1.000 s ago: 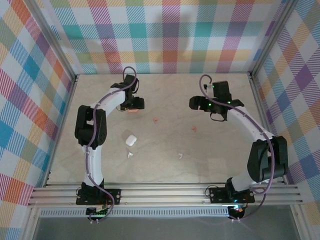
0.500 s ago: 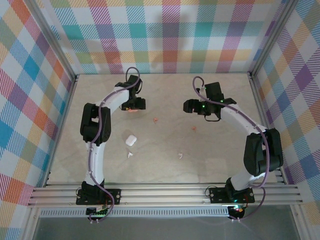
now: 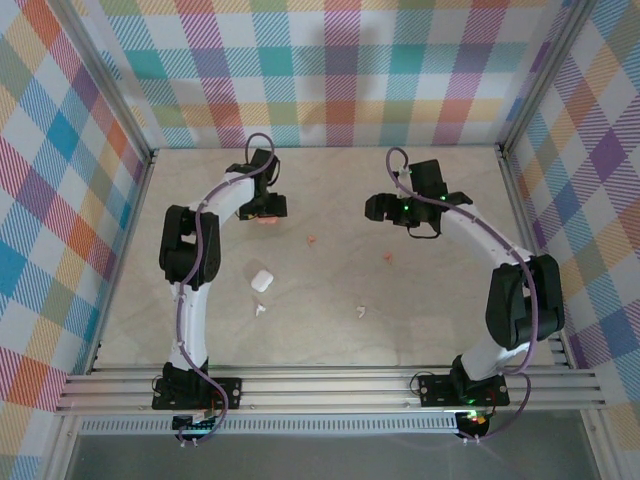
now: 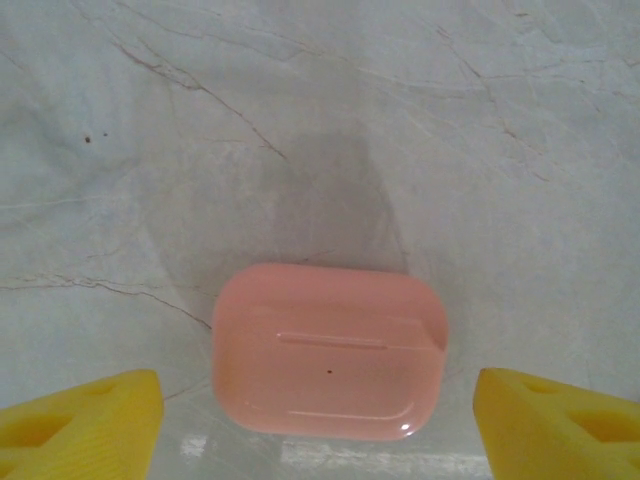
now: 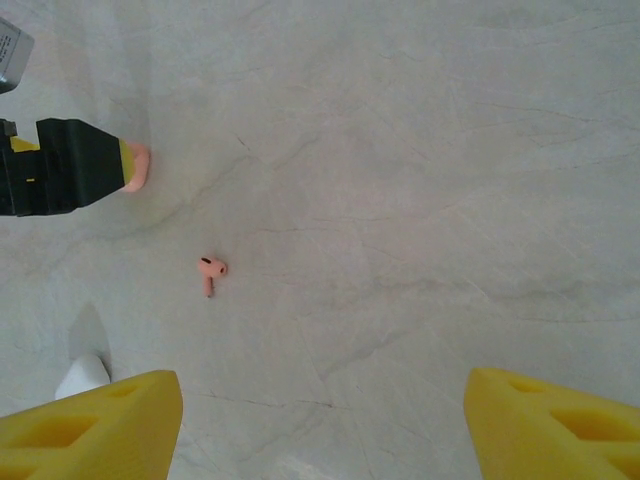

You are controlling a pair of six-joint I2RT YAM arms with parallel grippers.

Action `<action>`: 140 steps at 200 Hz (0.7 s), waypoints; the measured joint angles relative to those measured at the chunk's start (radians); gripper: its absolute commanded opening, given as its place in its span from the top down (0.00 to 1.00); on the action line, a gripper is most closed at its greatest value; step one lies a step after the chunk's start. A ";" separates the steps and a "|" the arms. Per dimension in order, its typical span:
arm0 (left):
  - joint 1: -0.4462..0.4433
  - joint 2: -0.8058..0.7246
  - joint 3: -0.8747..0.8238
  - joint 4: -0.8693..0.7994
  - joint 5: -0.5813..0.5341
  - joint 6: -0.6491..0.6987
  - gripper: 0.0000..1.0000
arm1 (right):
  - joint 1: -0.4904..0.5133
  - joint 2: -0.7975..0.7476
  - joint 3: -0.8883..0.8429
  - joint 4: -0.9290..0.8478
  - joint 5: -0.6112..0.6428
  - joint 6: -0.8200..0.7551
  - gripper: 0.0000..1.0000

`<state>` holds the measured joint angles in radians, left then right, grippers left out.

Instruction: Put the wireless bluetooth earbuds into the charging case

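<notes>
Marble desk (image 3: 330,290), plaid walls (image 3: 340,70). Top view has all four earbuds loose: pink earbuds (image 3: 312,240) mid-desk, white earbuds (image 3: 260,310) nearer the bases, only the left one by the white case (image 3: 262,281). Left wrist view shows the pink case (image 4: 328,350), lid shut, between the spread left pincer (image 3: 264,208) fingers, touching neither. Right pincer (image 5: 320,420) is spread and empty.
</notes>
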<state>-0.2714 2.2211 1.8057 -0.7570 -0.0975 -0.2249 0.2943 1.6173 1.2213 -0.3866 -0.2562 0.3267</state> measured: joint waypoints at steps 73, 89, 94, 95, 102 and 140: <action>0.002 0.047 0.005 0.008 0.032 0.016 0.31 | 0.001 0.018 0.013 -0.001 -0.022 0.014 0.26; 0.005 0.047 0.004 0.008 0.034 0.023 0.35 | 0.001 0.019 0.015 -0.001 -0.031 0.023 0.25; 0.006 0.047 0.002 0.009 0.033 0.030 0.37 | 0.001 0.019 0.016 0.000 -0.034 0.026 0.25; 0.006 0.047 0.001 0.010 0.034 0.031 0.37 | 0.001 0.019 0.016 0.000 -0.034 0.026 0.25; 0.006 0.043 -0.004 0.016 0.035 0.034 0.40 | 0.001 0.019 0.017 0.000 -0.040 0.030 0.25; 0.006 0.004 -0.071 0.078 0.049 0.075 0.52 | 0.001 0.024 0.019 0.002 -0.072 0.060 0.25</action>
<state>-0.2649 2.2250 1.7344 -0.6788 -0.0483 -0.1501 0.2951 1.6413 1.2407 -0.3851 -0.3279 0.3862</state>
